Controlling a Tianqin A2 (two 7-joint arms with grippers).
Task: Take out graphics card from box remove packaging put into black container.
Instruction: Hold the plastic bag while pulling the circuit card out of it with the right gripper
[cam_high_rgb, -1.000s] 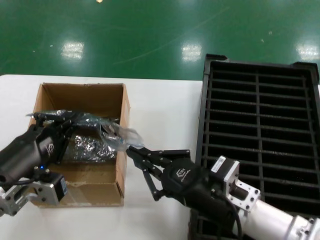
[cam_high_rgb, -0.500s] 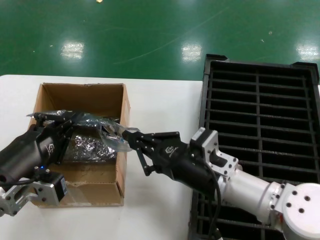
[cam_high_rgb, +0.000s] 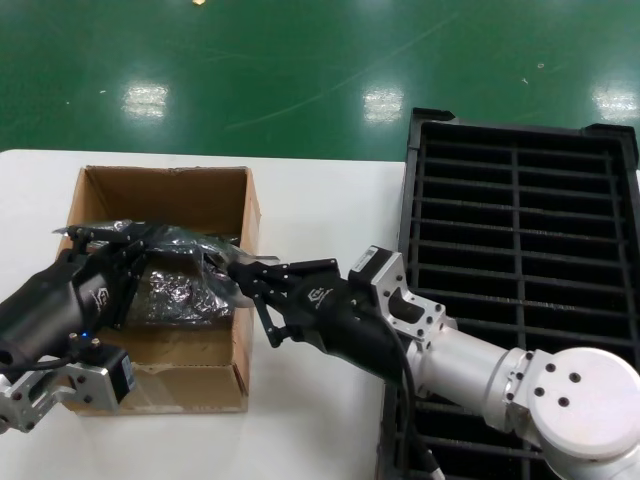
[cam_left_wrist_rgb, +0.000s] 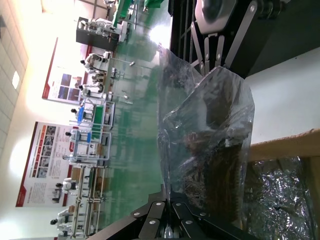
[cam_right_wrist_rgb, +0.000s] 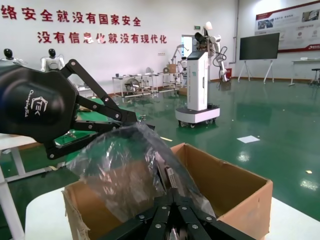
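Above the box (cam_high_rgb: 165, 300), left gripper pinching the packaging (cam_high_rgb: 195, 262), right gripper's shut fingers inside its mouth

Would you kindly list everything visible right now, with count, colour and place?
Box: one, brown cardboard, on the table's left part, open.
Bagged card: one, dark board in a shiny translucent bag, held over the box's right wall by the left tool.
Foil packs: silvery, lying inside the box; count unclear.
Tray: one, black, slotted, on the right.
Table: one, white.
Floor: green, beyond the table.
Left tool: black, over the box, shut on the bag's left end.
Right tool: black, at the box's right wall, shut, its tips inside the bag's open right end.
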